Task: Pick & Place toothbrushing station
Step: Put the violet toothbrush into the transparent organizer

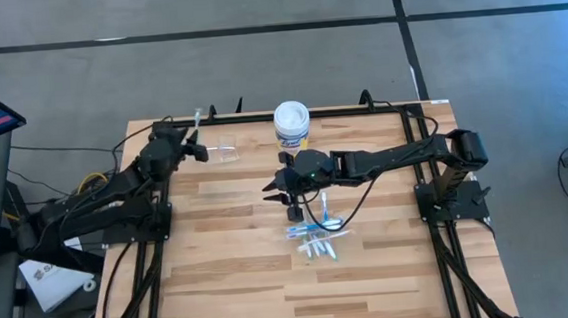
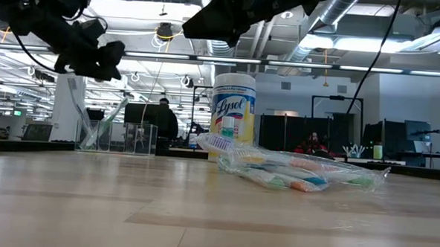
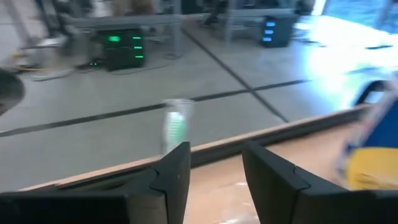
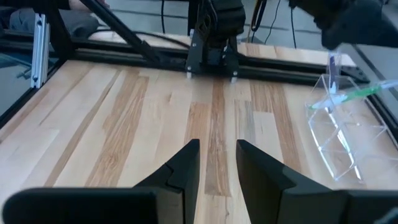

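Observation:
A clear plastic cup [image 1: 225, 149] stands at the table's far left; it also shows in the right wrist view [image 4: 339, 140]. A green toothbrush [image 4: 359, 93] leans in it. My left gripper [image 1: 199, 148] hovers beside the cup, fingers apart. A white toothbrush [image 4: 333, 70] stands upright under it; in the left wrist view the toothbrush [image 3: 176, 124] shows blurred beyond one fingertip [image 3: 180, 155]. My right gripper [image 1: 279, 201] is open and empty above the table's middle. Several toothbrushes lie in a pile just near of it. My left gripper stands with one fingertip right beside the white toothbrush's upper part [image 3: 176, 134]. I cannot tell whether it touches it. The toothbrush is not between the two fingers.
A yellow-labelled tub with a white lid [image 1: 292, 126] stands at the far edge, between the cup and my right arm. In the low view the pile [image 2: 292, 171] lies in front of the tub [image 2: 233, 113]. Bare wood lies toward the near edge [image 1: 233, 283].

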